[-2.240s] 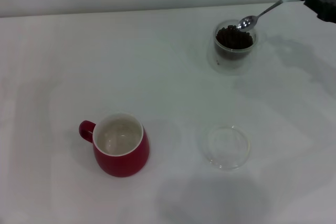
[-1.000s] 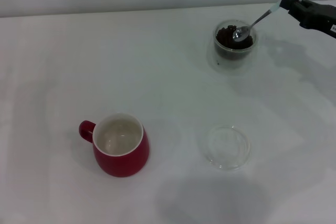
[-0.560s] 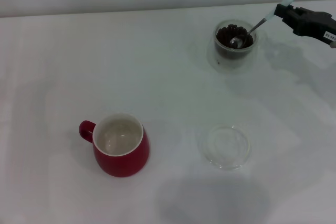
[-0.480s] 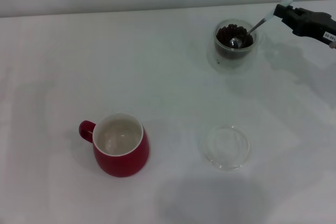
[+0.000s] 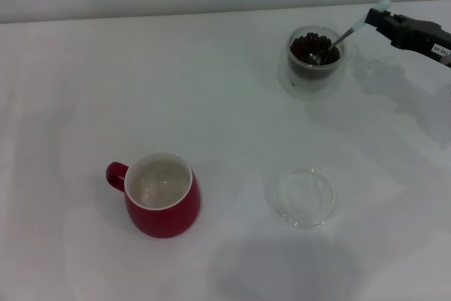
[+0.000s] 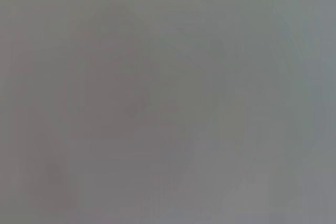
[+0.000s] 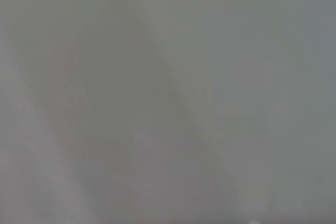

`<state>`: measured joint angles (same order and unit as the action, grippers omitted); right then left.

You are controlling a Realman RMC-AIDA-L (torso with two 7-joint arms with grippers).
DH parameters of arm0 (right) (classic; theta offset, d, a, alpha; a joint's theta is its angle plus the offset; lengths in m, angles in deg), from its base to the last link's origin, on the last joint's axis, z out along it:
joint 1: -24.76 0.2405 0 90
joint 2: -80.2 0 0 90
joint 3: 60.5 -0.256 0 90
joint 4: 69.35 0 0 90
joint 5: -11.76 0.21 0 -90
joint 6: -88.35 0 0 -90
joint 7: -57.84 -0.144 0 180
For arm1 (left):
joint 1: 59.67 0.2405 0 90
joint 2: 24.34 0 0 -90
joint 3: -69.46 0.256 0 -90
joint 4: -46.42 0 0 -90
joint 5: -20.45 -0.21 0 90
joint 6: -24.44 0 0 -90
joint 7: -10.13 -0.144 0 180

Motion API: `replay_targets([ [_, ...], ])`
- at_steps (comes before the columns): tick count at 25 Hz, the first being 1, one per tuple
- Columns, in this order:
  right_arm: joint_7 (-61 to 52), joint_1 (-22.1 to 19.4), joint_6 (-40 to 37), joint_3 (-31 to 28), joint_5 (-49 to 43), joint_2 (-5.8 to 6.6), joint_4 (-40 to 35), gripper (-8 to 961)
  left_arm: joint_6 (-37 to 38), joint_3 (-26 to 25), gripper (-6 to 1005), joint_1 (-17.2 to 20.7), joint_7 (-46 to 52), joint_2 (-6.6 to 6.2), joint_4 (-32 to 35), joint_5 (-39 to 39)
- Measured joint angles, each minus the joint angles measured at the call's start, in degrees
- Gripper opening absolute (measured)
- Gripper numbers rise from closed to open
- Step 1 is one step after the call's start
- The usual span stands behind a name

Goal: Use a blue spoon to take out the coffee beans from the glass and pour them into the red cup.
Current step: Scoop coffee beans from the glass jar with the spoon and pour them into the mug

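In the head view my right gripper [image 5: 380,20] comes in from the far right and is shut on the pale blue handle of the blue spoon [image 5: 347,35]. The spoon slants down to the left, its silver bowl dipped among the coffee beans [image 5: 307,47] in the glass [image 5: 315,59] at the back right. The red cup [image 5: 163,195] stands at the front left, its white inside bare, its handle to the left. My left gripper is out of view. Both wrist views show only a blank grey blur.
A shallow clear glass dish [image 5: 304,197] lies on the white table [image 5: 211,89] between the cup and the glass, toward the front right. A pale wall runs along the table's far edge.
My right gripper moved left and lowered the spoon from above the glass rim into the beans. The spoon bowl has sunk deeper in the last half second. Cup and dish have not moved.
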<state>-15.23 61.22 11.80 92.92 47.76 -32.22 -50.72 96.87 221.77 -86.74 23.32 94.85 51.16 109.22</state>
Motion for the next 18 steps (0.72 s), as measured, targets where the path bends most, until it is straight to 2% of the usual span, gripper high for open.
replay_targets([
  [6, -5.1, 0.0, 0.3, 3.3, 0.0, 0.24, 0.0, 137, 0.0, 0.0, 891, 0.0, 0.0, 0.0, -0.1, 0.0],
  [18, -13.5, -0.4, 1.4, 3.6, 0.4, 0.53, 0.0, 137, 0.0, 0.0, 891, 0.0, 0.0, 0.0, -0.2, 0.0],
])
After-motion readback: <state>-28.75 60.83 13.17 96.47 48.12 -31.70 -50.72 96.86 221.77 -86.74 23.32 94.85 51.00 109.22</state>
